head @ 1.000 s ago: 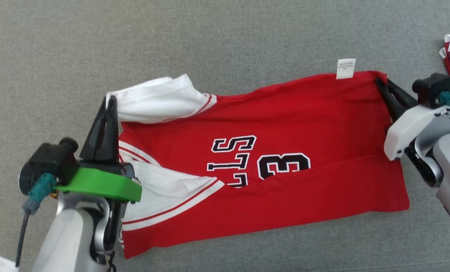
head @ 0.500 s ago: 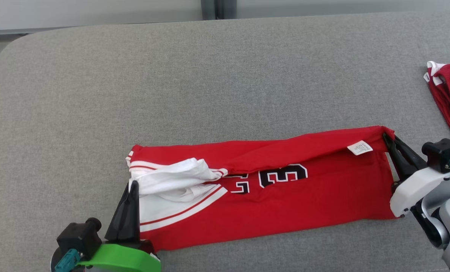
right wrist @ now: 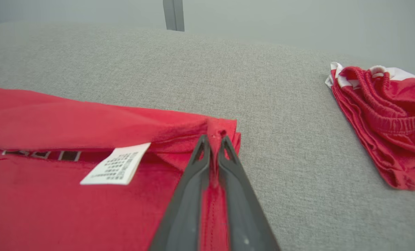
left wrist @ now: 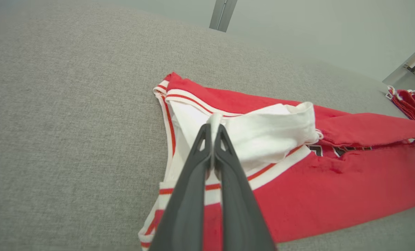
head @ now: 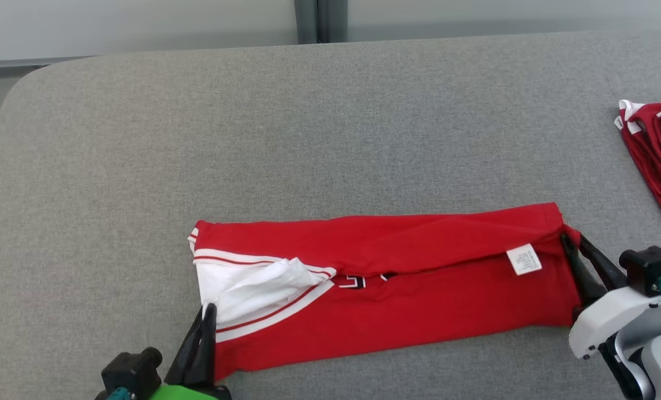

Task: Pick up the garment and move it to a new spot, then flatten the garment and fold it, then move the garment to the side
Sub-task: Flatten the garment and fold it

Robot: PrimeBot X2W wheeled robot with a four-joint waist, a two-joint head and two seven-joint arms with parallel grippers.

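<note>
My left gripper (left wrist: 213, 128) is clenched on the white sleeve cloth of the garment (head: 397, 289). My right gripper (right wrist: 212, 138) pinches the red hem corner at the other end. The garment lies along the near edge of the grey cushion (head: 308, 139), its far and near sides folded in to the middle, so I judge the second lengthwise fold about made. Left to do: let go, perhaps fold it shorter, then shift it aside. Red shorts (head: 655, 161) lie at the right edge.
</note>
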